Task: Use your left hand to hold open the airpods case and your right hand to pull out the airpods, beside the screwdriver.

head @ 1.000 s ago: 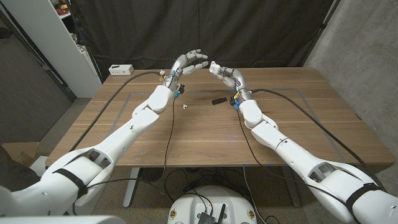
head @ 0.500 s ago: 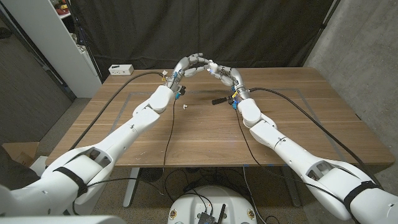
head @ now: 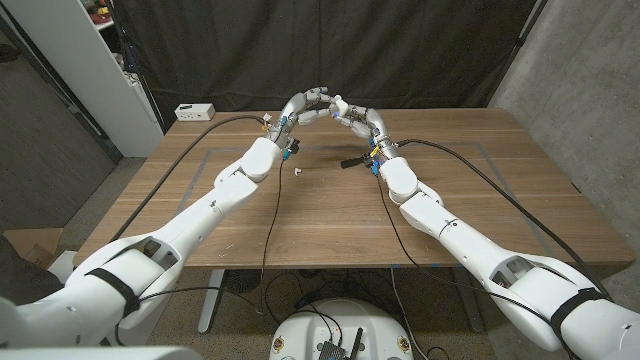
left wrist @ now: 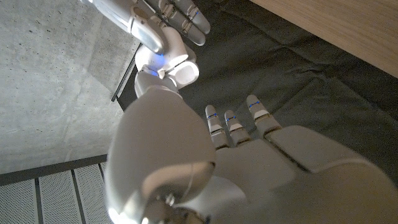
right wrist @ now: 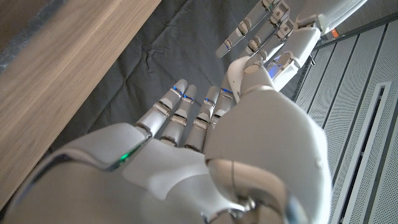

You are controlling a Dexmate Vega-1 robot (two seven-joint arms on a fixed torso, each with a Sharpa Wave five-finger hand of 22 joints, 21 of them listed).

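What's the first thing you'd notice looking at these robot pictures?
The two white arms reach across the wooden table, and the left hand and right hand meet in the air above its far edge, with a small white thing between their fingertips. On the table under them lie a tiny white piece and a dark screwdriver.

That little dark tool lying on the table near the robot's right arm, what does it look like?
The screwdriver appears as a short dark, almost black bar, lying flat on the wooden table toward its far side, just beside the right wrist. Its long axis runs roughly across the table. Nothing grips it; both robot hands are raised above it. Tip and handle details are too small to tell.
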